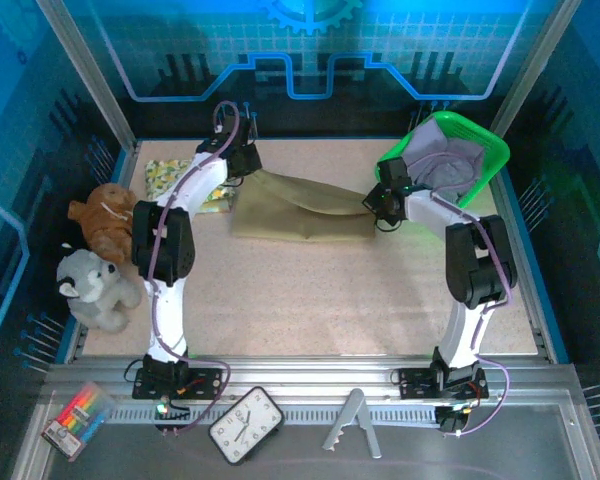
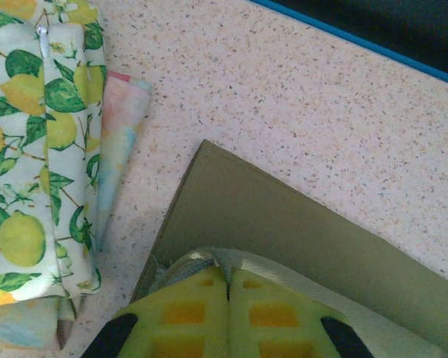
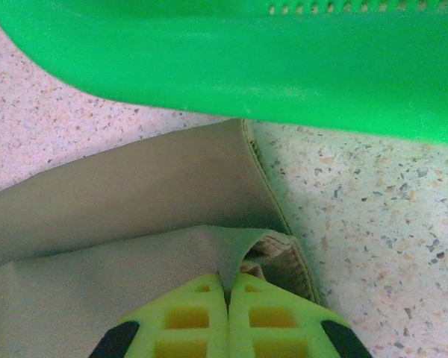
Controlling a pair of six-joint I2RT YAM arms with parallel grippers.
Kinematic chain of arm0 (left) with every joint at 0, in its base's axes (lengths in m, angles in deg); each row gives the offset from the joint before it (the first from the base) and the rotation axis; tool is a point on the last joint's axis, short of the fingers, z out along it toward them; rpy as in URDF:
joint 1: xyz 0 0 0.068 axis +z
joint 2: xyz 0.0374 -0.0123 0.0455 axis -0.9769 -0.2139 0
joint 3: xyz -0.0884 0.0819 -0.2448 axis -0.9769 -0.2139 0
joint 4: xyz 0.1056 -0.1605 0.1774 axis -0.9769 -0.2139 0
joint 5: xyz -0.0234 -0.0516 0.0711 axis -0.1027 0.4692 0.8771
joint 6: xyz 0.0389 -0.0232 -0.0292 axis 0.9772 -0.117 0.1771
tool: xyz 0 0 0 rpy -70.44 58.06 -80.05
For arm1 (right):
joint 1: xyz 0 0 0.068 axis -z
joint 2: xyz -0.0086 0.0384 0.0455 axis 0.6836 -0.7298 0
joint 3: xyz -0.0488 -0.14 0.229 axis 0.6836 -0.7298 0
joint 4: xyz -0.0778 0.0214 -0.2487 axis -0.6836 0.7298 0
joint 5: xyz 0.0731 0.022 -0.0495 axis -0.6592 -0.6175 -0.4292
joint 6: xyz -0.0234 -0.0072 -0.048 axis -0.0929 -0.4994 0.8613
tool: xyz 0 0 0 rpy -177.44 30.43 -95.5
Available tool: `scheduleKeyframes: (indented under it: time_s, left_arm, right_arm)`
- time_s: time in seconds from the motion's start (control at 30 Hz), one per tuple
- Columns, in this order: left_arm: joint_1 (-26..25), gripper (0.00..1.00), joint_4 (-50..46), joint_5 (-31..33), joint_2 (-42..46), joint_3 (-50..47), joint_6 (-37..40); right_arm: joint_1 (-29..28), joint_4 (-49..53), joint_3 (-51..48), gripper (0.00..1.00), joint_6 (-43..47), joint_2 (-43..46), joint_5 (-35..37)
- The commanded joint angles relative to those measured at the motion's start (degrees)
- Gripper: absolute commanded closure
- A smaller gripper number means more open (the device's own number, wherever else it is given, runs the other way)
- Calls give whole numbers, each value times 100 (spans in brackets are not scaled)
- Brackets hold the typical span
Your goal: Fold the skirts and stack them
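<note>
Olive-khaki skirt spread flat across the upper middle of the tabletop in the top view, long side running left to right, with a loose fold lifted along its upper edge.

Left end effector at the skirt's upper left corner, right end effector at its right end, just beside the green basket.

In the left wrist view, left end effector clenched, yellow fingers pressed together on the pale waistband of the olive-khaki skirt. At the left of that frame, floral skirt folded, lemon print up, near the olive cloth but apart from it.

In the right wrist view, right end effector clenched too, pinching a raised fold of the olive-khaki skirt at its hemmed corner, green basket wall across the top.

Floral skirt at upper left of the top view. Lavender-grey skirt bunched inside the tilted basket at upper right. Brown plush toy and grey plush toy at the left edge.
</note>
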Motion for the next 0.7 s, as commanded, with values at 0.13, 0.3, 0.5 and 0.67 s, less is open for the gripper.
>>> scheduleKeyframes:
  time_s: [0.13,0.3,0.5,0.67]
  left_arm:
    - [136,55,-486,-98,-621,1068,-379]
    - [136,2,-648,-250,-334,1032,-597]
    - [54,1,-265,-1386,244,166,-814]
    - [-32,1,239,-2401,368,-452,-1185]
  right_arm:
    - [101,40,390,71,43,-99,121]
    - [96,39,214,31,213,410,76]
    - [-25,-22,-80,0,319,903,-219]
    - [-228,-32,99,0,536,722,-728]
